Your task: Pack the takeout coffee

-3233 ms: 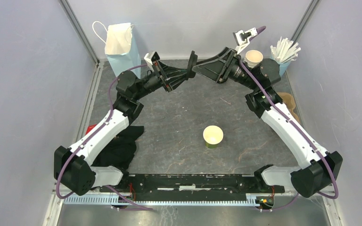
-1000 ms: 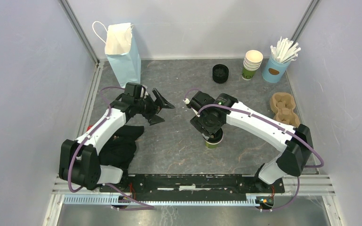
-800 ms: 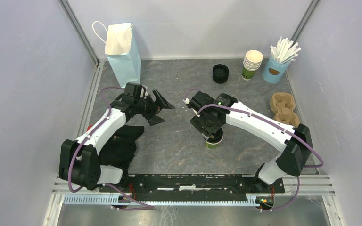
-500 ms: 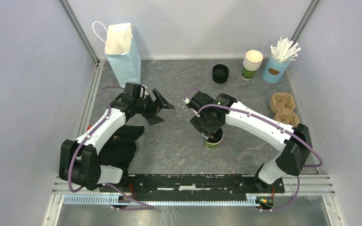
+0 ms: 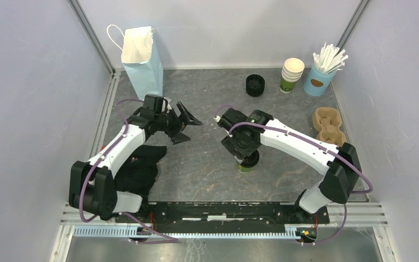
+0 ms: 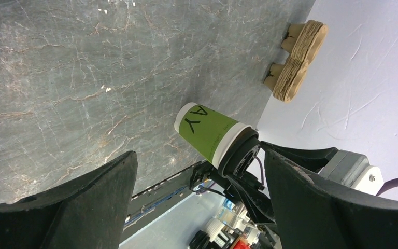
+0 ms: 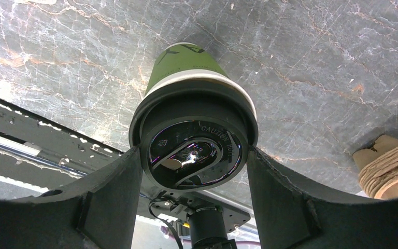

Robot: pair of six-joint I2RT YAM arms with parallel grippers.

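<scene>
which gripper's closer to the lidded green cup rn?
Right. The right gripper grips the lidded green cup at its lid; left gripper hangs open to its left, apart.

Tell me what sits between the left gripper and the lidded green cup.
Only bare grey tabletop separates the left gripper from the lidded cup, as the left wrist view shows.

white-and-black left arm (image 5: 121, 146) bends low and forward, its black two-finger left gripper (image 5: 195, 131) spread wide and empty. white-and-black right arm (image 5: 300, 146) reaches down, right gripper (image 7: 194, 150) clamped on the round black plastic lid (image 7: 197, 132) of a green paper cup (image 7: 179, 65).
</scene>
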